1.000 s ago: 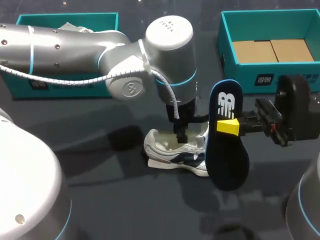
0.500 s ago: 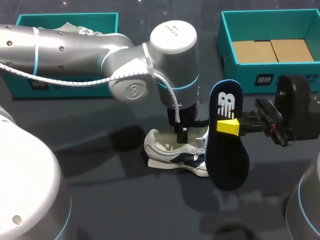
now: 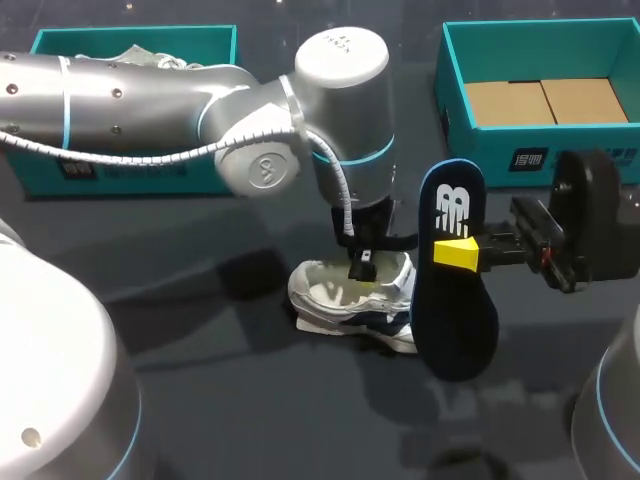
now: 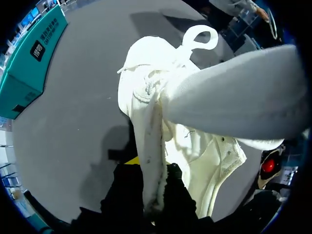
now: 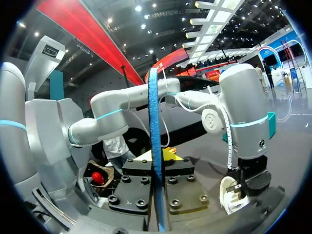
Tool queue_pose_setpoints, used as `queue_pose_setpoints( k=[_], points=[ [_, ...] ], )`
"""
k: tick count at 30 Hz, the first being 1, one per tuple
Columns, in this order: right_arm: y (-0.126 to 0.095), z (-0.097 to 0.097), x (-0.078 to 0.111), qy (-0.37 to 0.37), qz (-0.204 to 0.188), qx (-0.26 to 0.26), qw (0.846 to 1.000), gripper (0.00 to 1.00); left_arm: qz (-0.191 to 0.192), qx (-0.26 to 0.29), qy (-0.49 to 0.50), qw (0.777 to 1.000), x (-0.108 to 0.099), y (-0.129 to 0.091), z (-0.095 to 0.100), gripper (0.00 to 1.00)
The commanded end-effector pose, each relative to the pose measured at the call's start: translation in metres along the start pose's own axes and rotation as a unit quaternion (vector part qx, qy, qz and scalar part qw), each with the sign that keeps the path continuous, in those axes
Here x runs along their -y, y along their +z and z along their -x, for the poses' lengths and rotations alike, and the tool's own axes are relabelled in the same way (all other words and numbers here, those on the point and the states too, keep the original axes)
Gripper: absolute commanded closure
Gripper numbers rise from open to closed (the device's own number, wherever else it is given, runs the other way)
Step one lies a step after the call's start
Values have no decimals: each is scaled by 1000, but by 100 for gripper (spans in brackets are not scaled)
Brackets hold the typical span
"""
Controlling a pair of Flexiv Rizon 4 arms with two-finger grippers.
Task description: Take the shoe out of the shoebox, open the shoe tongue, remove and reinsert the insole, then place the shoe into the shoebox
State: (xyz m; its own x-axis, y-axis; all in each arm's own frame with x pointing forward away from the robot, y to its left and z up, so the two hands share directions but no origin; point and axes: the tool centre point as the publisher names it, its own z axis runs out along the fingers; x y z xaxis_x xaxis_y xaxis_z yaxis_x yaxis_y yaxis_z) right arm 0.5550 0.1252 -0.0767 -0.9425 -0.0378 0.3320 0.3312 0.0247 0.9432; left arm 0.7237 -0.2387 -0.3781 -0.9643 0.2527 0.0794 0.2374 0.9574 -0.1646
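In the head view the left fingers (image 3: 362, 265) dip into the opening of the white shoe (image 3: 345, 300), which sits mid-counter (image 3: 200, 400) outside both teal boxes. Their grip is hidden by the shoe's collar. The shoe's toe end is covered by the dark insole (image 3: 455, 320), held upright on edge by the right fingers (image 3: 455, 253), of which only one yellow tip shows. The left arm (image 3: 150, 100) hides most of the left shoebox (image 3: 215, 40); the right shoebox (image 3: 455, 110) is cut off at the edge. In the left wrist view the left fingers (image 4: 136, 187) pinch the shoe's collar wall from both sides. A pale blurred mass crosses ahead, too close to identify. In the right wrist view the insole (image 5: 155, 122) appears edge-on as a blue strip, clamped between the right fingers (image 5: 145, 168). The shoe (image 5: 231, 195) lies beyond, partly under the left arm's wrist.
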Motion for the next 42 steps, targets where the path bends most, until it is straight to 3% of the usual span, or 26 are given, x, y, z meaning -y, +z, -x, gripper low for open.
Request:
queue_pose_setpoints(
  k=[1,5,7,19,27,42],
  points=[
    [1,-1,1,0,0,1,1000,100,-13,-22,35,999,-4,-18,-4,100],
    [1,-1,1,0,0,1,1000,100,-15,-58,127,990,-2,-33,-10,100],
    [1,-1,1,0,0,1,1000,100,12,-42,217,975,-1,-42,-16,100],
    [1,-1,1,0,0,1,1000,100,12,-42,217,975,-1,-42,-16,100],
    [1,-1,1,0,0,1,1000,100,0,-39,369,929,-12,-57,-11,100],
    [1,-1,1,0,0,1,1000,100,30,-9,503,864,-9,-36,-22,100]
  ],
)
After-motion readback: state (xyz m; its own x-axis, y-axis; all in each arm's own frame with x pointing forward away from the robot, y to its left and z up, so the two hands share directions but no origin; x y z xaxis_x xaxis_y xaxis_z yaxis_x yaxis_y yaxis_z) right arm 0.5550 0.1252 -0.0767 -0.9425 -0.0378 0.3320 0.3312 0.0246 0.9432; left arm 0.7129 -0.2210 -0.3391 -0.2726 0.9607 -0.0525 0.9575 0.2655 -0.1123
